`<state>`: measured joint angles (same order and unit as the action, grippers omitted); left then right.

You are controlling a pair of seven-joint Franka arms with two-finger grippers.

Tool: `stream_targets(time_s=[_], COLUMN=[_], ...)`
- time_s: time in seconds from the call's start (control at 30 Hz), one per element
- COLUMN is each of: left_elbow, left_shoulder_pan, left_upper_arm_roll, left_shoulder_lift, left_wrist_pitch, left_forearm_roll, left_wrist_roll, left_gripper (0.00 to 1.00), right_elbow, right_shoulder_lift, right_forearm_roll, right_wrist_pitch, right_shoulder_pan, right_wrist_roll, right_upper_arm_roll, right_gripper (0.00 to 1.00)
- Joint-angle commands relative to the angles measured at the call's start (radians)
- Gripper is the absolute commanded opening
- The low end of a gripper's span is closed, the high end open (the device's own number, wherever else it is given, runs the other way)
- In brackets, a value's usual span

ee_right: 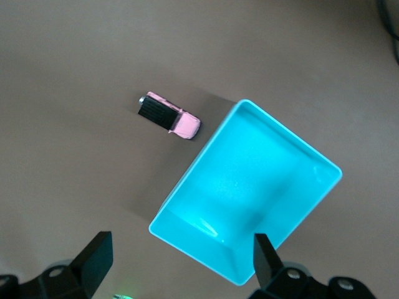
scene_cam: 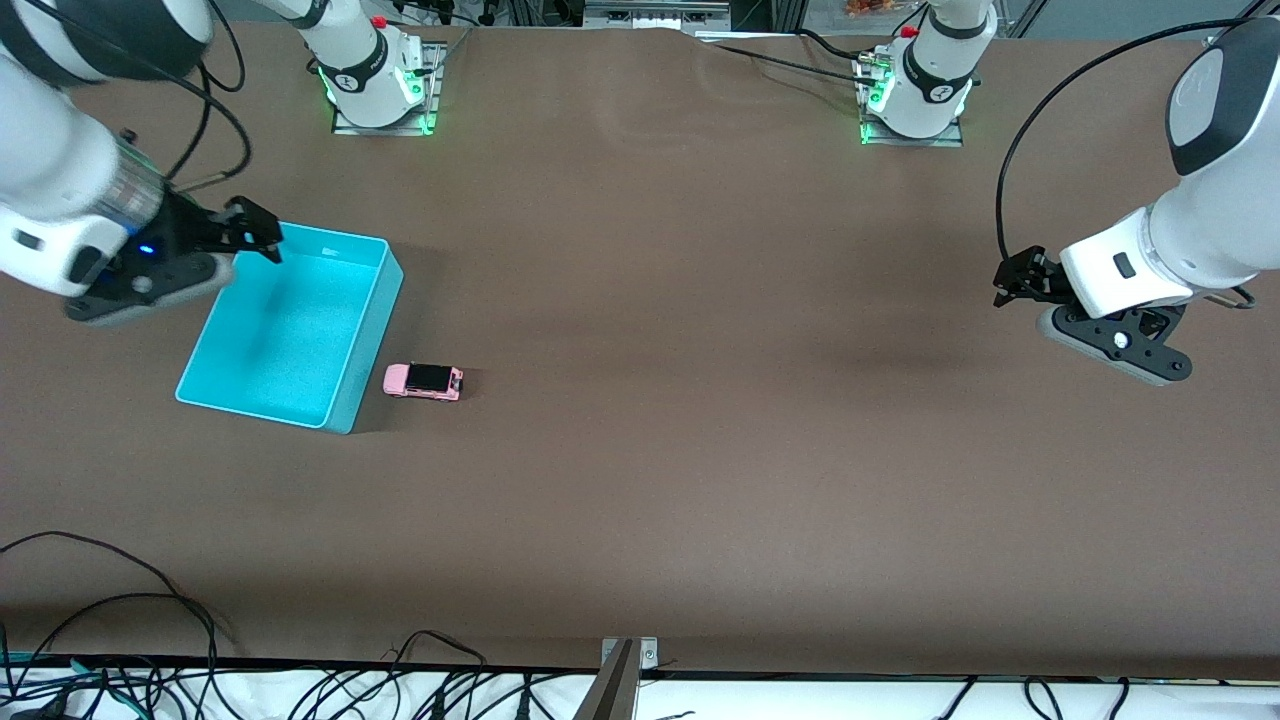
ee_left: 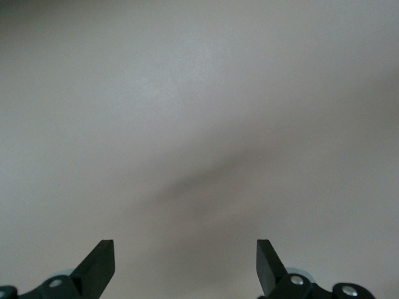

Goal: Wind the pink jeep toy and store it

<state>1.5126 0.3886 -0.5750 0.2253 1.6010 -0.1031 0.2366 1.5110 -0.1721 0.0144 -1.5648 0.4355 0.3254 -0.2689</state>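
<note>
Front view: I see the pink jeep toy (scene_cam: pixel 423 381) on the tabletop (scene_cam: pixel 700 400), just beside the turquoise bin (scene_cam: pixel 365 385) near the right arm's end.
Right wrist view: bin interior looks bare to me, jeep (ee_right: pixel 169 116) alongside; right gripper (ee_right: pixel 177 258) spread wide over the bin's rim.
Left wrist view: only bare tabletop; left gripper (ee_left: pixel 185 260) wide, holding nothing, waiting over its end.
Room: loads of open brown surface mid-table.
</note>
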Motion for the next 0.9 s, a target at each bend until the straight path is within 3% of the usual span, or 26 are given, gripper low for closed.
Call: stream_targets(time_s=[0.0,0.1,0.17,0.23,0.37,0.5,0.6,0.73,0.77,0.87], left_elbow=[0.008,0.009,0.012,0.035,0.190,0.284,0.316,0.313,0.295,0.279], left_shoulder_pan=[-0.153,-0.284,-0.309,-0.316,-0.381,-0.405,-0.422,-0.497,-0.505,-0.507], left_upper_arm_roll=[0.171,0.341,0.395,0.424,0.495,0.507,0.514,0.595,0.612,0.612], left_shoulder_lift=[-0.053,-0.066,-0.069,-0.086,-0.191,-0.268,-0.308,-0.308,-0.296,-0.287], left_wrist_pitch=[-0.021,-0.016,-0.003,0.023,0.155,0.197,0.194,0.192,0.180,0.154], left_forearm_roll=[0.006,0.016,0.043,0.088,0.108,0.100,0.100,0.102,0.100,0.100], left_wrist_roll=[-0.023,-0.025,-0.023,-0.025,-0.025,-0.025,-0.026,-0.026,-0.026,-0.026], left_gripper=[1.00,1.00,1.00,1.00,1.00,1.00,1.00,1.00,1.00,1.00], right_elbow=[-0.008,-0.008,-0.008,-0.003,-0.002,0.003,0.011,0.038,0.079,0.107], right_shoulder_lift=[-0.078,-0.133,-0.174,-0.208,-0.276,-0.345,-0.389,-0.412,-0.435,-0.435], right_forearm_roll=[0.058,0.081,0.101,0.119,0.147,0.199,0.228,0.225,0.225,0.225], right_wrist_pitch=[-0.040,-0.057,-0.066,-0.090,-0.126,-0.178,-0.211,-0.283,-0.363,-0.400], right_shoulder_pan=[-0.004,-0.006,-0.006,-0.007,-0.008,-0.014,-0.017,-0.003,0.018,0.026], right_wrist_roll=[0.173,0.309,0.407,0.474,0.595,0.748,0.814,0.850,0.886,0.890], right_upper_arm_roll=[0.008,0.010,0.008,0.008,0.008,0.008,0.008,0.011,0.011,0.011], right_gripper=[1.00,1.00,1.00,1.00,1.00,1.00,1.00,1.00,1.00,1.00])
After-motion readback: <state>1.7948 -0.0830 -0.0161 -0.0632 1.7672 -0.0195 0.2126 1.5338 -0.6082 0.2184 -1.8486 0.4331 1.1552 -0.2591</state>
